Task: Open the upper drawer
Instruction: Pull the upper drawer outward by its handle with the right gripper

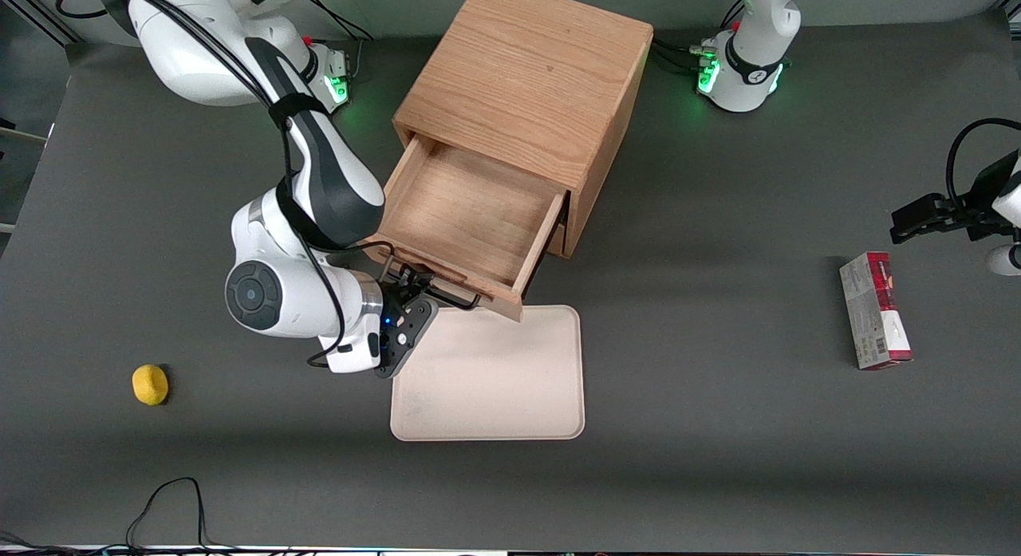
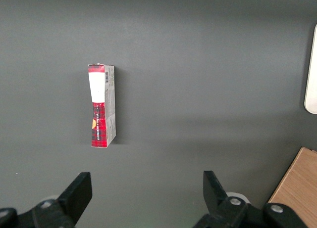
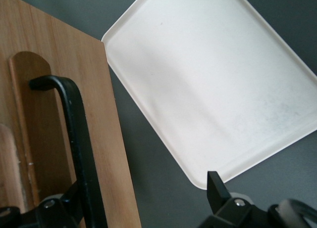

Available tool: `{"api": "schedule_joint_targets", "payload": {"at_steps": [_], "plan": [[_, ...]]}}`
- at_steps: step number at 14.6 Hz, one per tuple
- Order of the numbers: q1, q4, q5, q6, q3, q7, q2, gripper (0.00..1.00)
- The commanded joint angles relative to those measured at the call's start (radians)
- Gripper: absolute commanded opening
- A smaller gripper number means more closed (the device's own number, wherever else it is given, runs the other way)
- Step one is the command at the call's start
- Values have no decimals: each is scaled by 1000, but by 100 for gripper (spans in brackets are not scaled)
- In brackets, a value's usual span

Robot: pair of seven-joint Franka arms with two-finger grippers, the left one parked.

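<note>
**A:** Start with the front view. Where's your gripper (image 1: 416,291)?

**B:** You've got it at the handle (image 1: 435,291) of the upper drawer (image 1: 471,221), at the drawer's front edge nearest the camera. The drawer stands well out of the cabinet (image 1: 530,93), its bare wooden floor showing, so I'd judge the pull largely done. The tray (image 1: 490,376) lies on the surface (image 1: 718,428) just below the gripper, its edge touching or nearly under the drawer front; that doesn't limit how much farther you can draw. A yellow ball (image 1: 150,384) sits well off toward the working arm's end, a red box (image 1: 874,310) well off toward the parked arm's end.

**A:** Left wrist view?

**B:** That red box (image 2: 102,105) on the surface, the tray's edge and a corner of the cabinet; nothing bearing on the drawer.

**A:** And the right wrist view?

**B:** The black bar of the handle (image 3: 79,139) runs down against one finger (image 3: 59,208), with the drawer front (image 3: 99,114) right by it. The other finger (image 3: 218,193) stands well clear over the tray (image 3: 213,84). So your gripper is spread wide, not clamping the bar; it looks hooked for pulling, or let go.
</note>
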Motion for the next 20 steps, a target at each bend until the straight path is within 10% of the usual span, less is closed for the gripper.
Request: {"api": "schedule_joint_targets", "payload": {"at_steps": [1,20], "plan": [[-20,81,-10,5,8,-17,48,100],[-65,158,-9,59,9,-9,97,100]]}}
